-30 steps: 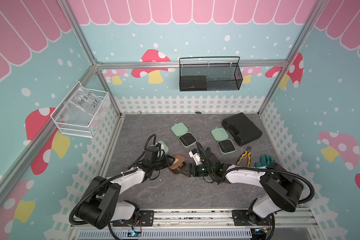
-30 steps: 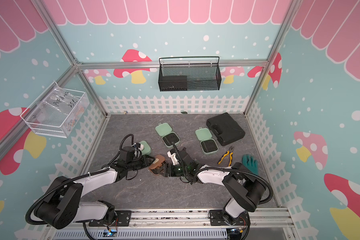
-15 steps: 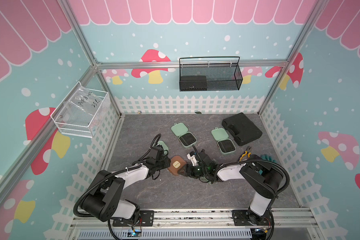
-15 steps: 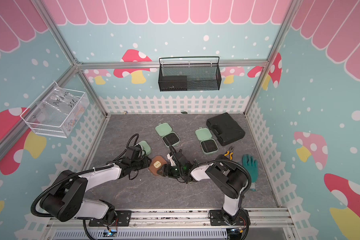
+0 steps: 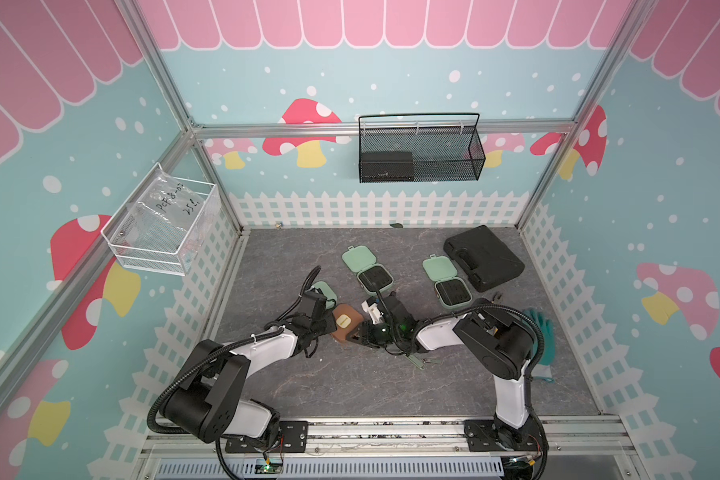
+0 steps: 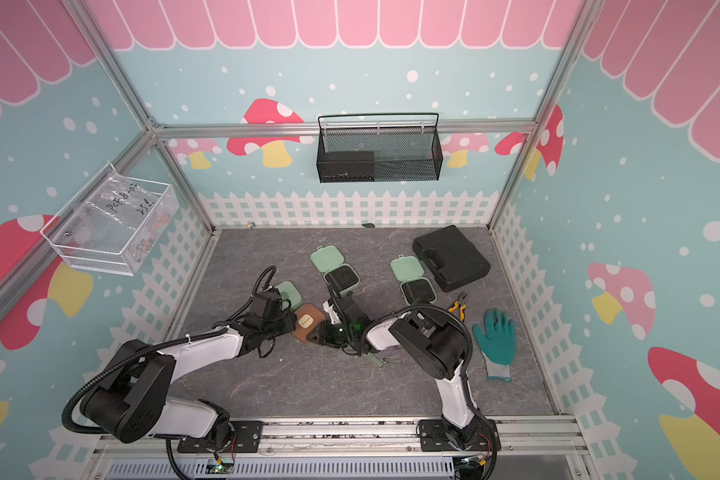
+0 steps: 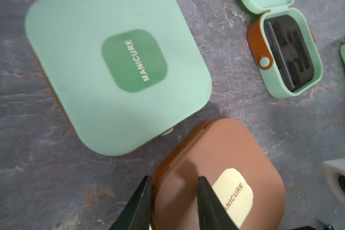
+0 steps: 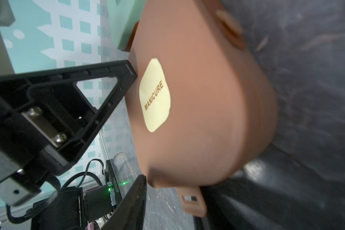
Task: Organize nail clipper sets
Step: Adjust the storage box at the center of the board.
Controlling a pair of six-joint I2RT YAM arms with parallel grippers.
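Left gripper (image 7: 173,179) pinches brown manicure case (image 7: 217,157); right gripper (image 5: 356,333) grip unclear; mint cases (image 5: 374,279) (image 5: 452,291), one to two o'clock, lie open.

Cut off by the frame edge in the left wrist view: brown case (image 7: 217,155). Half hidden behind the left arm (image 5: 262,347) in both top views: closed mint case (image 5: 326,289), at 10 o'clock of the brown one. Too small to name: slim pieces (image 5: 419,363), at 4 o'clock.
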